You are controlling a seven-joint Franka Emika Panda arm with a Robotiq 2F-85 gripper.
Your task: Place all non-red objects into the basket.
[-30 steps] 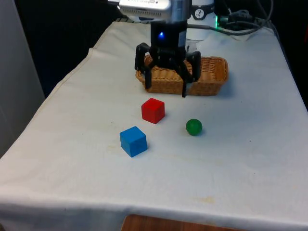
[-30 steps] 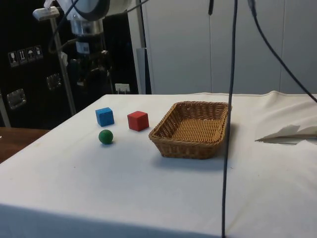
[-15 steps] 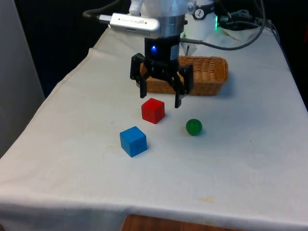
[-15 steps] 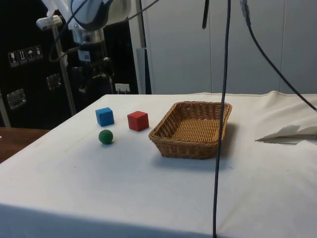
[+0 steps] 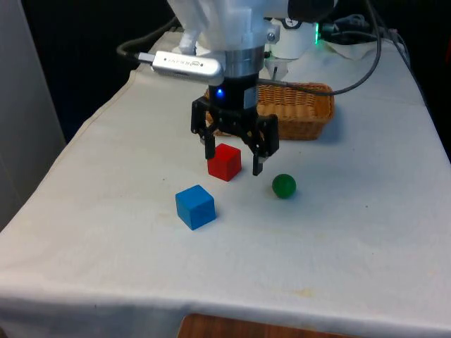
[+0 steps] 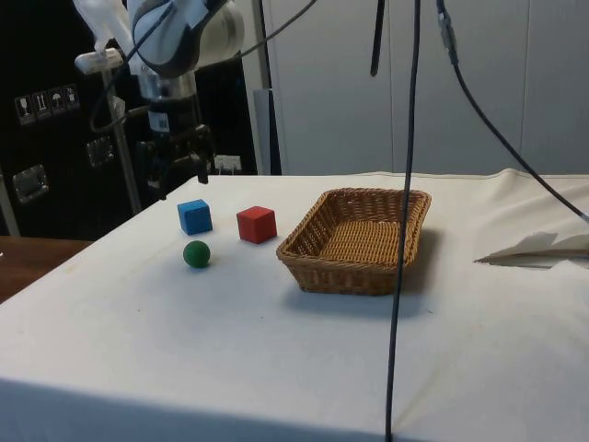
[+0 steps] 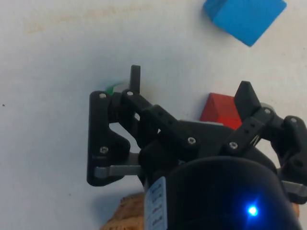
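Cubes: 2, red cube (image 5: 224,161), blue cube (image 5: 195,206) | green ball (image 5: 284,185): 1 | basket (image 5: 315,113): 1 | claw (image 5: 234,155): spread

White-clothed surface (image 5: 106,232) carries a wicker basket (image 5: 303,121) at the far end, with red cube (image 5: 225,163), blue cube (image 5: 195,207), green ball (image 5: 284,186) nearer.

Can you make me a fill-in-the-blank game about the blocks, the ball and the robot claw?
1. The claw hangs open above the ___.
2. The little ball on the cloth is coloured ___.
3. The wicker basket has ___ toys inside it so far.
4. In the front view, the toy lying nearest the camera is the ___ cube.

Missing words: cloth; green; no; blue
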